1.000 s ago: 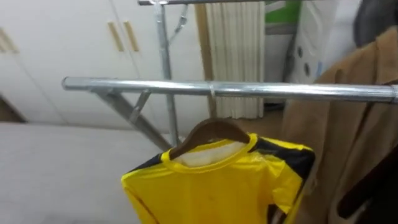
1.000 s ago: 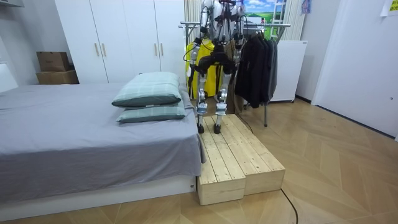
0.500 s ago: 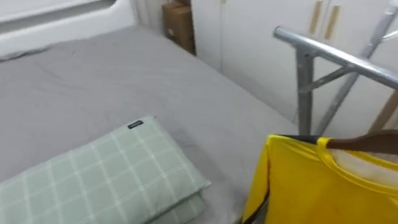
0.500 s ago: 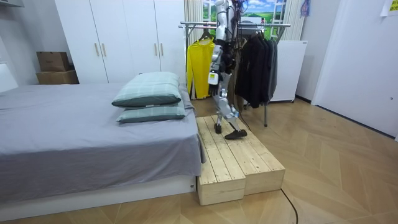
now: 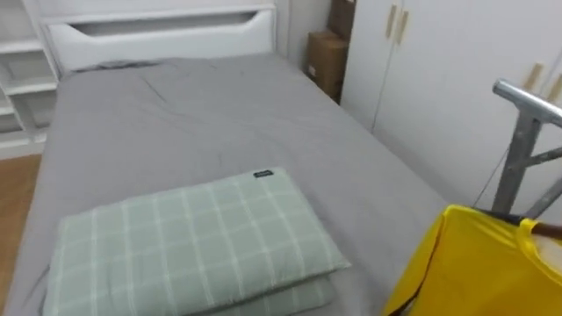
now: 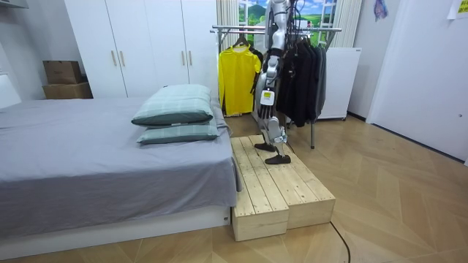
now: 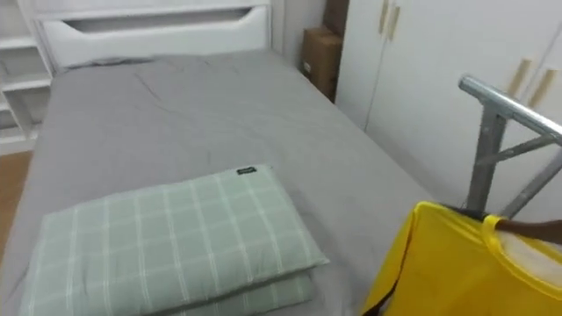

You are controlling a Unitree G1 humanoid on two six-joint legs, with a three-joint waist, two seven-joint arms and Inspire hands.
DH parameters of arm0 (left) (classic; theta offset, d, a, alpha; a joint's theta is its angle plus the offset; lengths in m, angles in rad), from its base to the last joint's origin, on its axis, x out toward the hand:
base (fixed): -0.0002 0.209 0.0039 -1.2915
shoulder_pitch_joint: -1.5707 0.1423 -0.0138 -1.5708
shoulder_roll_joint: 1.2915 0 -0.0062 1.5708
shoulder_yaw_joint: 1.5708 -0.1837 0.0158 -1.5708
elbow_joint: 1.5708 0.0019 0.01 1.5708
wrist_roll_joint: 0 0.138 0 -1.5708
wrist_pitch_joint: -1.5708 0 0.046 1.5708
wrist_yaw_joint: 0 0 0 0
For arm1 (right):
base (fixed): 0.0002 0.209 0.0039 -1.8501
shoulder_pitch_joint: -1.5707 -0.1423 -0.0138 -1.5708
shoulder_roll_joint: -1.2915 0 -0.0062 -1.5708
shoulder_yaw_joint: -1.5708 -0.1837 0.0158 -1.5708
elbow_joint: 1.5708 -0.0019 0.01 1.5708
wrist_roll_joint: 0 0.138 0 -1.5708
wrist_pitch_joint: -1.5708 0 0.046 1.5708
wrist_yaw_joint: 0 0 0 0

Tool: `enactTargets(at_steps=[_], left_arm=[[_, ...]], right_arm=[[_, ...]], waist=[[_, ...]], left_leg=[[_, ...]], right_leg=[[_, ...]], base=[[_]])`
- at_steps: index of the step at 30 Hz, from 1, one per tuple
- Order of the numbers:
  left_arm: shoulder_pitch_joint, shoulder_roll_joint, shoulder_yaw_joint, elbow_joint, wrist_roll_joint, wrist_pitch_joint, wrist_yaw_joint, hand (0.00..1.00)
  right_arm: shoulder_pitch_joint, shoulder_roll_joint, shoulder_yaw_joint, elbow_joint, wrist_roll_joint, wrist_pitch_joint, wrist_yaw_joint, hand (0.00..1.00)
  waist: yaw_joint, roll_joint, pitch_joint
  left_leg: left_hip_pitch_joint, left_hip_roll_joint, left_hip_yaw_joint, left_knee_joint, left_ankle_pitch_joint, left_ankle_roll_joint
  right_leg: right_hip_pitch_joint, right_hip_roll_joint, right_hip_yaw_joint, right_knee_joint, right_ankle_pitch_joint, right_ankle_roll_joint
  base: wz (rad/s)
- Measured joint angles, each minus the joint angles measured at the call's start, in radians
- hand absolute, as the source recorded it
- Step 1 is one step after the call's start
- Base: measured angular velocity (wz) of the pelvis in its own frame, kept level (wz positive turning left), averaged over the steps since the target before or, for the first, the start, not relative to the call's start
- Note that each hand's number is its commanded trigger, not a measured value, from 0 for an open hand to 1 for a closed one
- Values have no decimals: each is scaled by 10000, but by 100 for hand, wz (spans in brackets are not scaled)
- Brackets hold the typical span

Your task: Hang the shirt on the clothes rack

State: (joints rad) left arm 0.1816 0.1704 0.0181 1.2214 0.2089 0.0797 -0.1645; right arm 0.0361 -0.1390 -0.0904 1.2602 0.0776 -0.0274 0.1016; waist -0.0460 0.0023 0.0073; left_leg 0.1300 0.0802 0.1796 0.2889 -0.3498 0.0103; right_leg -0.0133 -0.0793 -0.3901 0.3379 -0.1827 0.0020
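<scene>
A yellow shirt (image 5: 492, 263) with dark trim hangs on a brown wooden hanger (image 7: 529, 228) from the metal clothes rack (image 5: 525, 98). It sits at the lower right of the eye views. In the room view the shirt (image 6: 238, 79) hangs at the rack's (image 6: 241, 29) end nearest the bed. I stand upright on the wooden platform (image 6: 281, 183) just to the room view's right of it, facing the bed. My left hand (image 6: 264, 97) hangs at my side, away from the shirt.
A grey bed (image 5: 219, 114) with two stacked green checked pillows (image 5: 193, 237) lies before me. Dark coats (image 6: 301, 73) hang further along the rack. White wardrobes (image 6: 146, 44) and cardboard boxes (image 5: 327, 60) stand behind the bed.
I have turned from the rack towards the bed and stepped along the platform to the room view's right. The eye view swung with me. The shirt stays hanging.
</scene>
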Motion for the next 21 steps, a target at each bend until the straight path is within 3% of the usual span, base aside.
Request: enactTargets(at_steps=[1,3,5,10,16,19,21], left_arm=[[10,1,0,39,-8,-18,0,0],[65,35,7,137,-20,-66,-1,0],[100,77,57,137,-118,-51,7,0],[330,-61,227,136,-185,123,73,0],[345,-159,392,42,-182,156,142,0],[342,-121,595,-270,70,81,124,0],[240,-67,593,-379,376,57,121,0]], right_arm=[[30,-1,0,-21,10,2,2,0],[172,5,-2,-212,-36,12,0,0],[150,4,100,-204,-29,21,-21,0],[-107,6,305,-209,-423,56,21,0],[-361,1,709,-195,-835,-6,465,0],[-361,0,926,-98,-813,-27,1089,0],[-350,3,1106,61,-661,-36,1415,0]], waist=[[9,-16,0],[-4,-36,1],[245,-57,-2],[543,-54,-9],[557,-46,1],[571,-248,0],[509,-325,74]], left_leg=[[13,-35,-117,-67,44,18],[-13,-87,-547,-153,109,54],[-12,-62,-606,-161,111,47],[5,-60,-1016,-149,144,-13],[-58,-47,-1421,-147,231,-156],[-241,-34,-1735,-133,300,-263],[-361,-35,-1939,-26,323,-307]], right_leg=[[34,19,217,-53,-1,39],[186,245,1168,-340,48,170],[277,367,1526,-551,73,213],[716,490,1423,-1084,107,266],[832,576,1671,-1188,94,245],[851,584,1472,-1185,37,162],[934,589,1278,-1232,-32,115]], base=[[62],[58],[20],[20],[22],[32],[37]])
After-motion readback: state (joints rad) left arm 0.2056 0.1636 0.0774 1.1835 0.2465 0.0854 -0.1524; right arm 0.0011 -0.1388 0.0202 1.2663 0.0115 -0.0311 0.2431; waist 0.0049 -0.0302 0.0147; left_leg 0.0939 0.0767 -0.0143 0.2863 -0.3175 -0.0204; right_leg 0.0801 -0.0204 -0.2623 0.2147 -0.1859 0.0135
